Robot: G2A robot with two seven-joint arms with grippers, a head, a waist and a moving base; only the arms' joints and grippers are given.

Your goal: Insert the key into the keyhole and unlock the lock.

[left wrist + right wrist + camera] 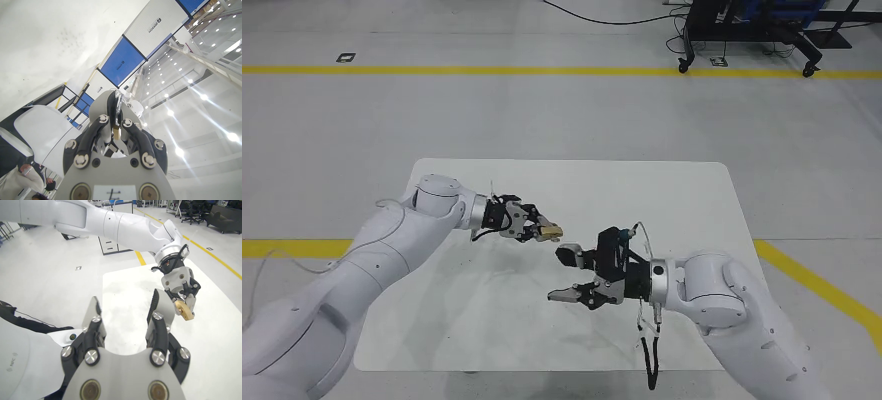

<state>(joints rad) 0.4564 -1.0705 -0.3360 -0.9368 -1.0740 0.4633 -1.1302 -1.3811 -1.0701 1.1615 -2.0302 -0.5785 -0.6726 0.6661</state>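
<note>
Lock (186, 311): brass-gold body, gleaming!
Shackle (119, 106): bright silver, catching the light.
Table (492, 320): white, with faint grey smudges and a few dark specks.
Left gripper (538, 226): pale grey shell, black links.
Right gripper (125, 296): the same scheme, with a pale grey plate, black links and silver screw heads.
Fingers (164, 308): light grey, edged with black ribbed pads.
Left arm (392, 260): glossy white.
Right arm (742, 300): glossy white too, trailing a black cable.
Floor (542, 110): pale grey, crossed by yellow lines.
Wall panels (122, 62): blue and white, framed in black.

Brass padlock (551, 231) in L hand (540, 229), midair
</note>
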